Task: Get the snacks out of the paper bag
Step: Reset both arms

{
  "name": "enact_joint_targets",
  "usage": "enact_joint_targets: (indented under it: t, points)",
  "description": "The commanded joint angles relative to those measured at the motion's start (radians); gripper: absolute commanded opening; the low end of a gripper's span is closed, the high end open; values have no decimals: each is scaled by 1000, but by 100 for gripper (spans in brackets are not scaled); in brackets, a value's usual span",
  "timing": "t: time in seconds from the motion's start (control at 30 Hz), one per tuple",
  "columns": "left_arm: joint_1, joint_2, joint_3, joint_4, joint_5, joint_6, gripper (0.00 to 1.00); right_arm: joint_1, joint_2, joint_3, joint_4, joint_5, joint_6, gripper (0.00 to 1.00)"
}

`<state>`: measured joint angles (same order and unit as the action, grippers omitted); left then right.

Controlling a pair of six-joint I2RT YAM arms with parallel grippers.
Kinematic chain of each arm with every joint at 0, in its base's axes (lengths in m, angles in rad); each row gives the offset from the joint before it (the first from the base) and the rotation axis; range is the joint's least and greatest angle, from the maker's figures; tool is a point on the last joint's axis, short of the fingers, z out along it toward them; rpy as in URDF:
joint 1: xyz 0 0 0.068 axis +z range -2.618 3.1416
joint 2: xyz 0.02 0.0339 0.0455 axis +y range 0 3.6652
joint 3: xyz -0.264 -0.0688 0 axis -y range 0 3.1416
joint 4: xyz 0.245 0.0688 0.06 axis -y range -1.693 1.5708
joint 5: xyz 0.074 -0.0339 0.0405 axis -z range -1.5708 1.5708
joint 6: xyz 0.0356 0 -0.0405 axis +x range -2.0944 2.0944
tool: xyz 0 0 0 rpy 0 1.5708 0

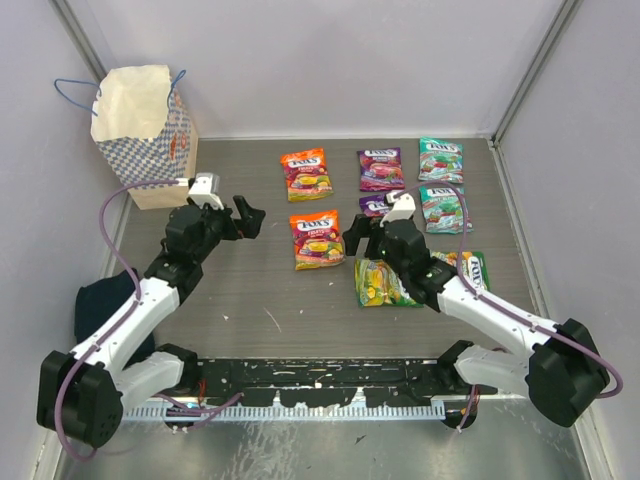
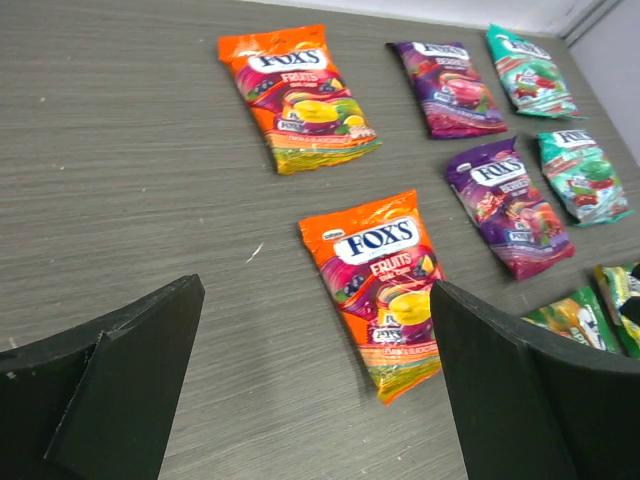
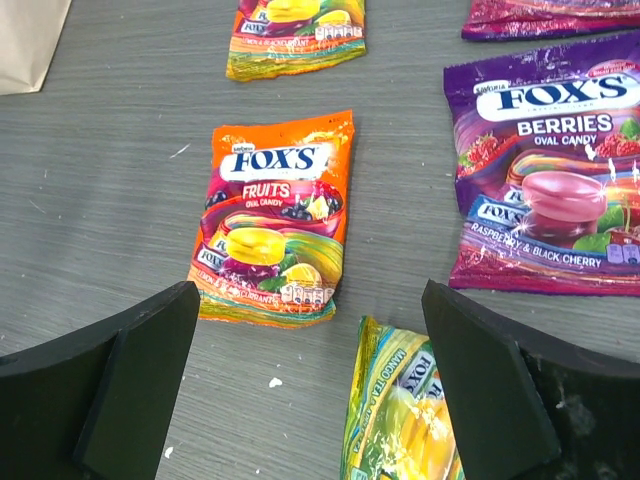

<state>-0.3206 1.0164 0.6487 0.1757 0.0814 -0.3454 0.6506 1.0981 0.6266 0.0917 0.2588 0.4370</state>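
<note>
Snacks: eight flat glossy candy packets lie face-up on the grey wood-grain table [image 1: 250, 290], and neither gripper holds one. Far row, left to right: orange-red packet [image 1: 305, 172], purple packet [image 1: 381, 168], teal-green packet [image 1: 440, 158]. Next row nearer: second orange-red packet [image 1: 317, 238], second purple packet [image 2: 510, 205], which the right gripper partly hides in the top view, and second teal-green packet [image 1: 445, 208]. Nearest: yellow-green packet [image 1: 380, 283], and a further green packet [image 1: 476, 266] to its right, partly covered by the right arm. The cream paper bag with blue-white checker pattern [image 1: 145, 135] stands upright in the far left corner, mouth open upward, with a thin blue cord handle [image 1: 68, 92] sticking out to the left; it is well apart from the packets. The left gripper [image 2: 318, 288] sits between the bag and the orange-red packets, jaws spread wide with nothing between them. The right gripper [image 3: 310, 295] is among the packets, between the second orange-red and second purple ones, jaws likewise wide and empty. I cannot tell how high either gripper is above the table. A dark blue folded cloth [image 1: 95, 300] lies at the near left, beside the left arm.
</note>
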Motion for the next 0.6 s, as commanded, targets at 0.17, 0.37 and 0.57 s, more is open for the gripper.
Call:
enact_joint_targets:
  t: [0.17, 0.37, 0.57]
  points:
    - [-1, 1, 2, 68, -82, 55, 98, -2, 2, 69, 47, -29, -80, 100]
    - [0, -11, 3, 51, -96, 61, 98, -2, 1, 75, 39, -15, -100, 100]
    - [-1, -37, 1, 32, -110, 73, 98, -12, 7, 84, 31, -11, -119, 100]
